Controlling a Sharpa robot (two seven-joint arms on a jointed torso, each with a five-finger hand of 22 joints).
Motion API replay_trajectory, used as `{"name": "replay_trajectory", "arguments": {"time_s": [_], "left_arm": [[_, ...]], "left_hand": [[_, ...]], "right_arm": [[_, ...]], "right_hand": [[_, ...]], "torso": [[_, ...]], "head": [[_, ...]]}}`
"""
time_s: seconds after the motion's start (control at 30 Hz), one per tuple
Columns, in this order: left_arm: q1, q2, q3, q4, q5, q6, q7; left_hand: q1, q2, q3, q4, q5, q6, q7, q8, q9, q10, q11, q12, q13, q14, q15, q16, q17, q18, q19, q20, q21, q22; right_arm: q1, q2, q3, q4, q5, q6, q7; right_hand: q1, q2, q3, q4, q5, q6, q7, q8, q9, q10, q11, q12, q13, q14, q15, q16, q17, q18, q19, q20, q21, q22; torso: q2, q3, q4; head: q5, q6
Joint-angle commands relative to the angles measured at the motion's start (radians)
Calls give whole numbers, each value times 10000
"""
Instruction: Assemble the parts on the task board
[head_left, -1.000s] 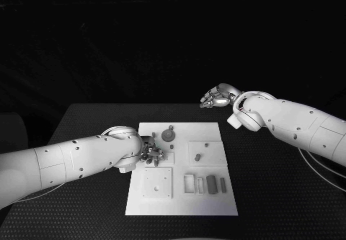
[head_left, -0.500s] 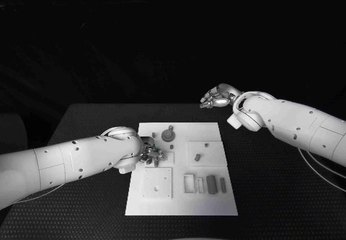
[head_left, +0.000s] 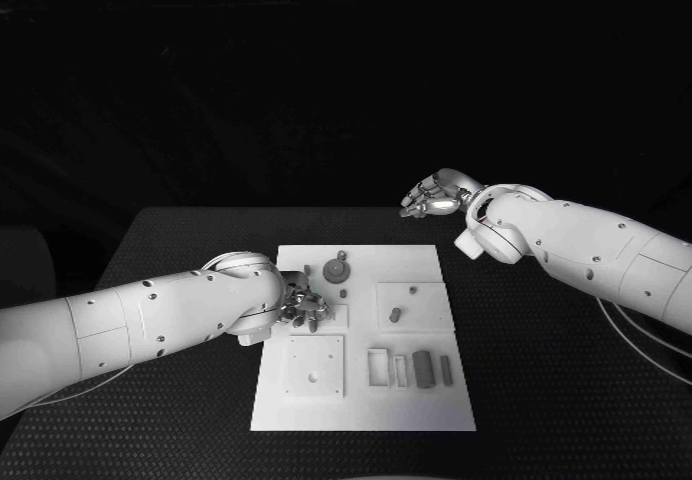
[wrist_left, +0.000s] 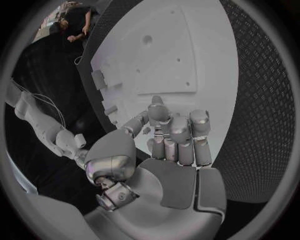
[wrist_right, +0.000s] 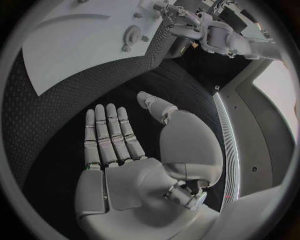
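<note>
On textured black table (head_left: 173, 235), flat white task board (head_left: 418, 262).

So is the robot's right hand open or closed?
Open: the right hand holds nothing, its fingers stretched out flat above the table.

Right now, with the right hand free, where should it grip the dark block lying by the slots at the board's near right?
Probably across its long sides, from straight above. The block lies flat on the board with its length running toward the robot, a slot frame close on one flank and a thin bar on the other, so fingers must drop into narrow gaps. The right hand is open, off the board.
</note>
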Motion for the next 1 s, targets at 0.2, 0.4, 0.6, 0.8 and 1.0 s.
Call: {"name": "replay_trajectory", "arguments": {"time_s": [0.2, 0.4, 0.6, 0.8, 1.0], "left_arm": [[5, 31, 48, 29, 54, -60, 162], [5, 20, 85, 12, 55, -19, 146], [5, 30, 87, -12, 73, 26, 154], [5, 36, 88, -87, 71, -7, 126], [6, 59, 89, -132, 70, 113, 122]], "left_hand": [[-24, -141, -5, 67, -40, 86, -7, -63, 14, 49, -10, 40, -14, 8, -64, 16, -11, 89, 34, -1166, -38, 33], [-32, -156, -8, 84, -52, 88, -8, -63, 14, 49, -12, 40, -17, 10, -66, 16, -12, 92, 36, -1168, -40, 32], [-32, -181, -10, 93, -63, 85, -9, -66, 14, 47, -13, 39, -20, 9, -68, 14, -13, 95, 38, -1170, -42, 31], [-13, -221, -4, 87, -74, 77, -9, -71, 13, 44, -14, 38, -25, 7, -71, 8, -16, 102, 38, -1174, -44, 30], [55, -263, 25, 61, -73, 62, -10, -80, 14, 37, -16, 35, -34, 3, -75, -4, -22, 117, 45, -1185, -46, 28]], "right_arm": [[-5, 21, 3, -7, -64, 139, 56], [-7, 12, 3, -7, -64, 145, 51], [-8, 9, 3, 1, -64, 148, 51], [-8, 11, 3, 1, -64, 150, 53], [-8, 5, 3, 4, -64, 154, 53]], "right_hand": [[71, 68, -8, -78, 21, -69, -19, 54, -10, 1, 13, -53, -10, -72, 29, 30, -13, -91, -81, -7, -66, 14], [68, 67, -11, -80, 21, -70, -19, 54, -12, 0, 13, -54, -11, -76, 30, 29, -14, -93, -84, -5, -71, 17], [66, 66, -14, -82, 22, -72, -18, 54, -13, -1, 14, -54, -11, -81, 31, 28, -15, -94, -87, -4, -75, 19], [66, 69, -14, -83, 23, -73, -18, 55, -14, -2, 14, -54, -11, -84, 32, 28, -16, -94, -88, -3, -79, 22], [64, 73, -14, -84, 24, -73, -17, 56, -16, -2, 15, -54, -10, -86, 33, 28, -16, -95, -90, -2, -83, 25]], "torso": [[-5, 1, 1], [-4, 4, 0], [-5, 4, 3], [-7, 4, 4], [-4, 1, 2]], "head": [[-2, -5], [1, -4], [-2, -9], [-3, 1], [-4, 1]]}}
